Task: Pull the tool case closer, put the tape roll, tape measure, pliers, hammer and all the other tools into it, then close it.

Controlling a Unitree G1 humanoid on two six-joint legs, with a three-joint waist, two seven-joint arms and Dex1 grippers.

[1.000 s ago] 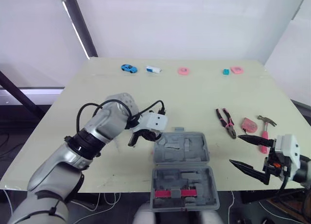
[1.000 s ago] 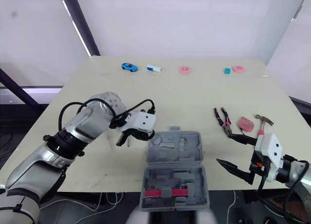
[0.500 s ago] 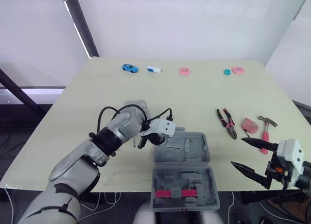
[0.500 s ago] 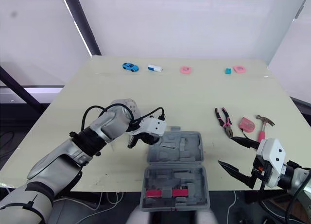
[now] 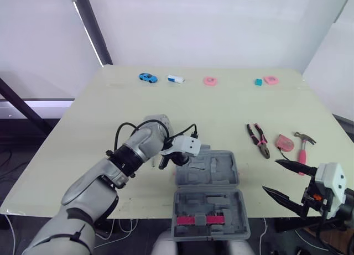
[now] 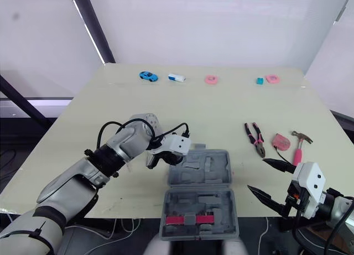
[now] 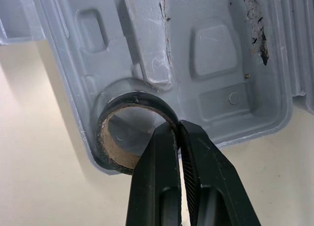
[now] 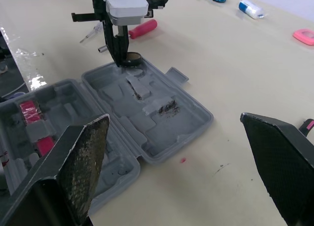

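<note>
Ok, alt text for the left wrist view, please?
The left tool pinches the wall of the tape roll, which sits in a corner of the open grey tool case. Pale table shows beside the case.

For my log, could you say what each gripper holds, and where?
The left gripper pinches the tape roll by its wall; the right gripper is open, empty.

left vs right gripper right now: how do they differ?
The left gripper is shut, pinching the rim of the tape roll; the right gripper is wide open and holds nothing. The left gripper is at a corner of the open tool case; the right gripper is by the near right edge of the table, apart from the case. Both have two black fingers.
</note>
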